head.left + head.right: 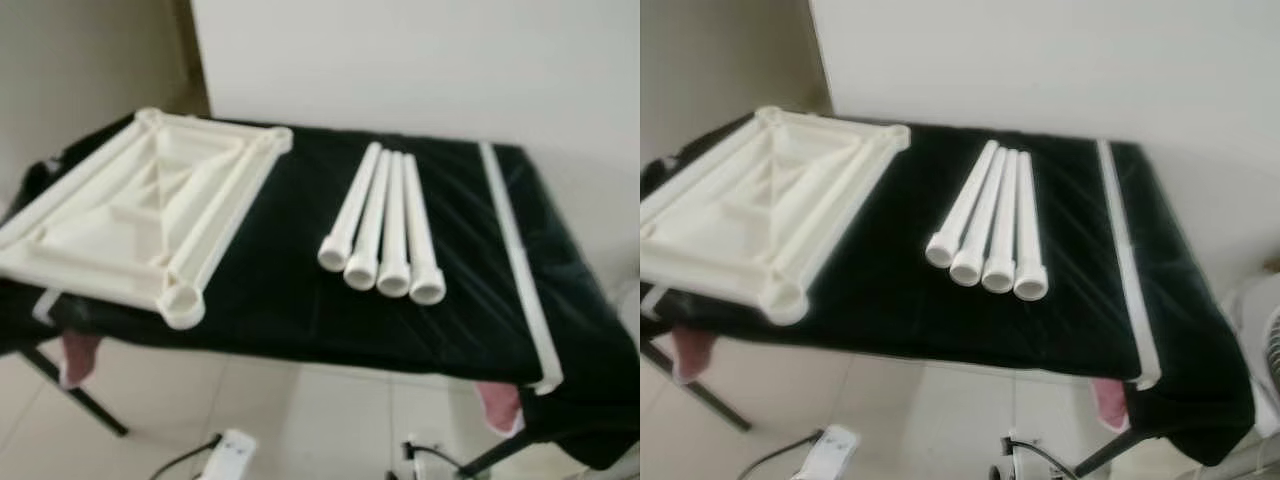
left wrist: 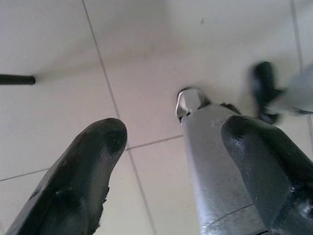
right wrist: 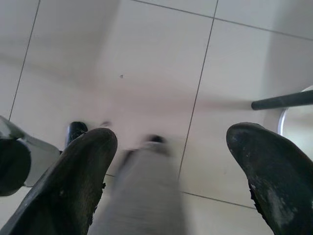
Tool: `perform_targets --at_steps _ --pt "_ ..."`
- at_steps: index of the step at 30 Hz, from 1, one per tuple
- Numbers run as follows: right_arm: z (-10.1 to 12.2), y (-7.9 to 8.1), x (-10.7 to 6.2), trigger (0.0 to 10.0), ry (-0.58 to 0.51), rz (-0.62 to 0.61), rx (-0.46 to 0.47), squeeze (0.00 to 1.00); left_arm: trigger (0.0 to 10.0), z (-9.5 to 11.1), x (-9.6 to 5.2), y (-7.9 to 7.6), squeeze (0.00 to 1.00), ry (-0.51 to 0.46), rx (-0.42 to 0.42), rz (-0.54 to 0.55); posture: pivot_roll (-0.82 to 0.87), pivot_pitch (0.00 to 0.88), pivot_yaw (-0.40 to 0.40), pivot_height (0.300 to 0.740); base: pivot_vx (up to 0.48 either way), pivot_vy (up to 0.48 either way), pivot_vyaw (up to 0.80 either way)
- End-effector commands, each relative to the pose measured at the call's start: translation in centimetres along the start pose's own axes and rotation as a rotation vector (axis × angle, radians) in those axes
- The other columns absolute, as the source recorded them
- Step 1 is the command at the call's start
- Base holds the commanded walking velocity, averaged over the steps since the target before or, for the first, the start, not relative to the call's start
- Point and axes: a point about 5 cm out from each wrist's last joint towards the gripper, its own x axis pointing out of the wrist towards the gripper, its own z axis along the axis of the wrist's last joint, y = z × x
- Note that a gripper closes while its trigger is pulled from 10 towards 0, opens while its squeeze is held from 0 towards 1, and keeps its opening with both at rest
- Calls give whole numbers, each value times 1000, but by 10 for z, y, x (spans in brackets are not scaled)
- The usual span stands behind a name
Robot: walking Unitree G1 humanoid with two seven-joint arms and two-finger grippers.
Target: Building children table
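Your left hand [image 2: 166,166] and right hand [image 3: 171,171] hang wide open, empty, over the floor. On the bench [image 1: 290,300], four legs [image 1: 385,225] lie beside the upturned tabletop [image 1: 140,215]. Grip one leg near its middle, and keep it level.

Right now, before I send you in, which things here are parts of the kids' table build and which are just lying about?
Job parts:
- white tabletop frame, lying flat on the black-covered table
- four white legs, side by side

Lying about:
- white strip along the table's right side
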Motion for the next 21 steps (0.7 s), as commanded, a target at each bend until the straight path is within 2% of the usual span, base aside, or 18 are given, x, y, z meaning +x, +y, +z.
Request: perform_targets --at_steps 1,7,19,21 --pt "-8 -8 -2 10000 29 -27 13 0 10000 -7 0 -9 0 31 9 -22 107 0 -16 740 0 469 0" --pt "-9 -9 -3 10000 31 -30 7 0 10000 -8 0 -9 0 33 19 -18 113 0 -22 740 0 469 0" --pt "-18 -16 -7 10000 52 -41 -4 0 10000 -11 -1 -10 0 16 30 -35 122 0 -27 740 0 0 0" --pt "-19 -18 -7 10000 50 -46 -6 0 10000 -9 -1 -9 0 -17 -13 -60 119 0 -25 740 0 0 0"
